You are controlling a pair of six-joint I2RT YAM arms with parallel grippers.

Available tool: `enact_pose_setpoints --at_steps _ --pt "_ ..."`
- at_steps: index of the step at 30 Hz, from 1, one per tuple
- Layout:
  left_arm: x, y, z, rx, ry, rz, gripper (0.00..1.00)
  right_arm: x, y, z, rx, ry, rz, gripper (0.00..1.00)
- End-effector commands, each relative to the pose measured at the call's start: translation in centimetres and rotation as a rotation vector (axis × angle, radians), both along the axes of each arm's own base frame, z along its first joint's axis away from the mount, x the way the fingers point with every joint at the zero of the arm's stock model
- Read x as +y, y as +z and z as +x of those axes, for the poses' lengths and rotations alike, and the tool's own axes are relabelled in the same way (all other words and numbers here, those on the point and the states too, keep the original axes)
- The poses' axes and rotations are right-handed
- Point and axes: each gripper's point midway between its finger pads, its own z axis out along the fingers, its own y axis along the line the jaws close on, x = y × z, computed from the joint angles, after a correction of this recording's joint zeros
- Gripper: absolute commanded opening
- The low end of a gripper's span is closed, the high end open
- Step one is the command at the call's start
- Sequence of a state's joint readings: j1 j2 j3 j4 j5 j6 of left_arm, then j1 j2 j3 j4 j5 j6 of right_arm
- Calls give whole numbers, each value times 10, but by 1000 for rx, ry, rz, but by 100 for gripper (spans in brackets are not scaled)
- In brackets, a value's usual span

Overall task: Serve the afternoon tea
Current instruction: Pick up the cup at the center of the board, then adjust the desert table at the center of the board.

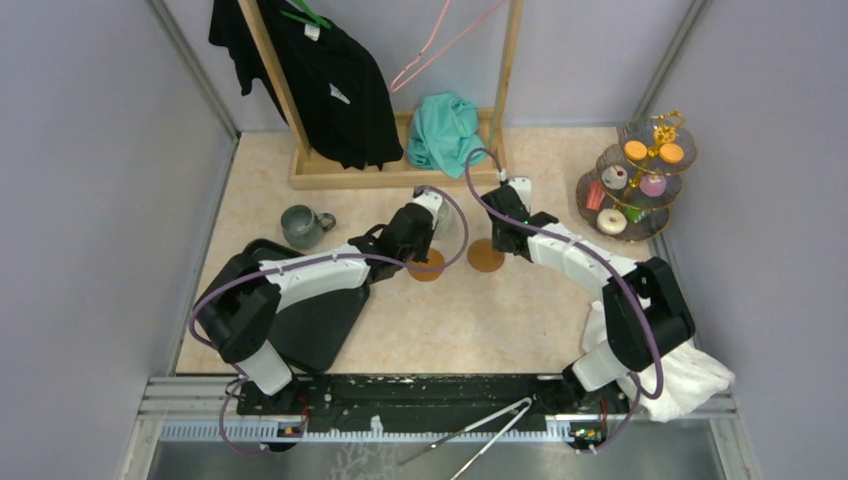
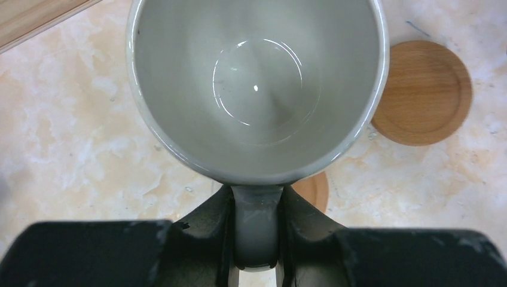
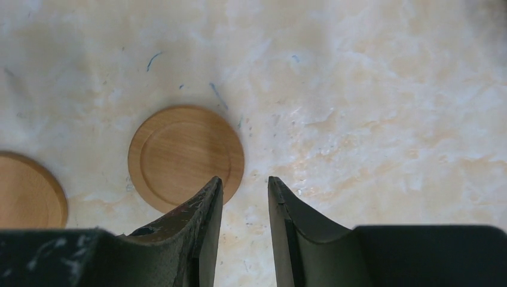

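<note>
My left gripper [image 2: 256, 200] is shut on the handle of a pale grey mug [image 2: 257, 84]. The mug is upright and empty, and it hangs over a round wooden coaster [image 2: 314, 190] that shows just past its rim. In the top view the left gripper [image 1: 424, 238] is at the table's middle. My right gripper [image 3: 245, 182] is open with nothing between its fingers, just right of a second wooden coaster [image 3: 185, 156]. The three-tier glass stand [image 1: 640, 180] with sweets is at the far right. A darker grey mug [image 1: 300, 226] stands on the table at the left.
A black tray [image 1: 320, 325] lies under my left arm. Metal tongs [image 1: 480, 432] lie at the near edge and a white cloth [image 1: 695, 378] by the right base. A wooden clothes rack [image 1: 395, 170] with black garments and a teal cloth [image 1: 445, 130] stands at the back.
</note>
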State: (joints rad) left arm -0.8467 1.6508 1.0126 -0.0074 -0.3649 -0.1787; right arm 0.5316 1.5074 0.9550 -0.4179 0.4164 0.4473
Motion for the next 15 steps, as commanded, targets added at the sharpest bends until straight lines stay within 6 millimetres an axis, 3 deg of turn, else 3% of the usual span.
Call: enact_pose_setpoints --at_steps 1,9,15 --pt "-40 63 12 -151 -55 -155 0 -31 40 26 -97 -107 -54 35" --pt "-71 62 2 -147 -136 -185 0 -92 49 58 -123 -241 -90 35" --pt "-89 57 -3 -139 -180 -196 0 -124 51 84 -126 -310 -130 35"
